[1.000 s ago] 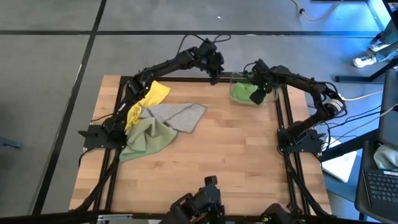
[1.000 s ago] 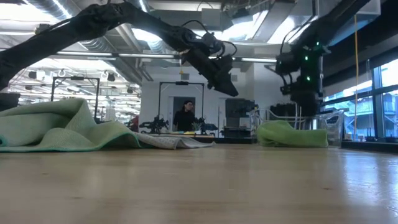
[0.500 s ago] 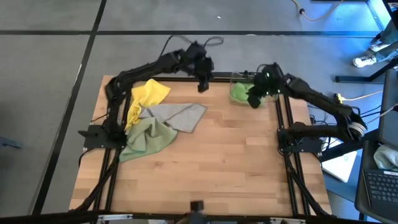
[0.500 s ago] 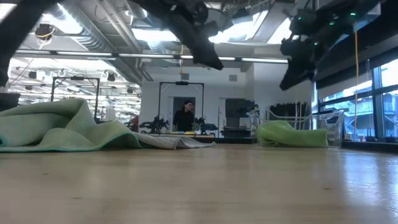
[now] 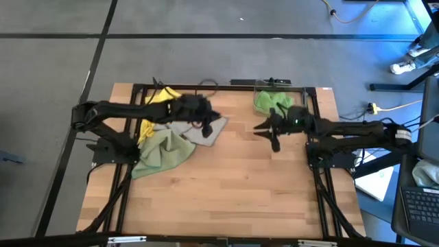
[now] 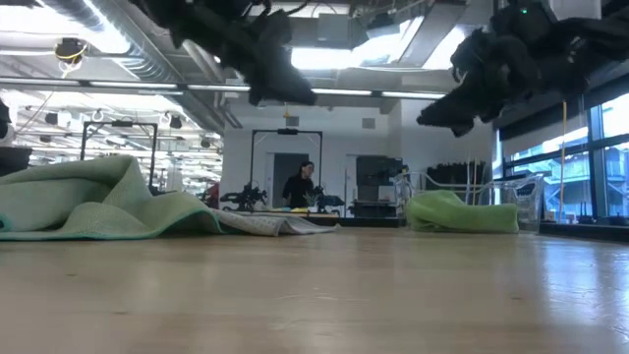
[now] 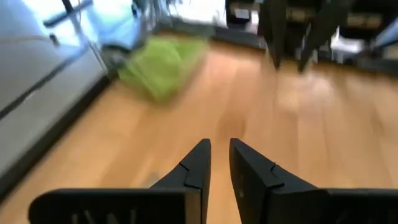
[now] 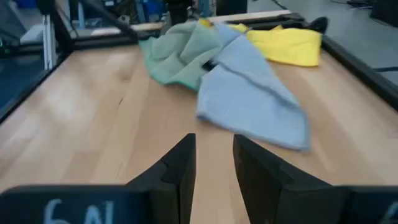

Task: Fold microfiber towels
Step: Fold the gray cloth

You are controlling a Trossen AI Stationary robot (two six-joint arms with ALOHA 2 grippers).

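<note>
wooden table top (image 5: 233, 185) carried three of the towels in a loose heap on its left side: yellow towel (image 5: 159, 108) at the far edge, grey-beige towel (image 5: 199, 129) beside it, pale olive-green towel (image 5: 161, 149) nearer us. we noted the bright green towel (image 5: 269, 101) apart, in the clear bin (image 5: 295, 92) at the far right. left gripper (image 5: 209, 118) hung over the grey-beige towel, fingers (image 7: 196, 165) nearly together, a slim gap, holding nothing. right gripper (image 5: 264, 129) hovered above bare wood near the bin, fingers (image 8: 180, 165) slightly apart, empty.
</note>
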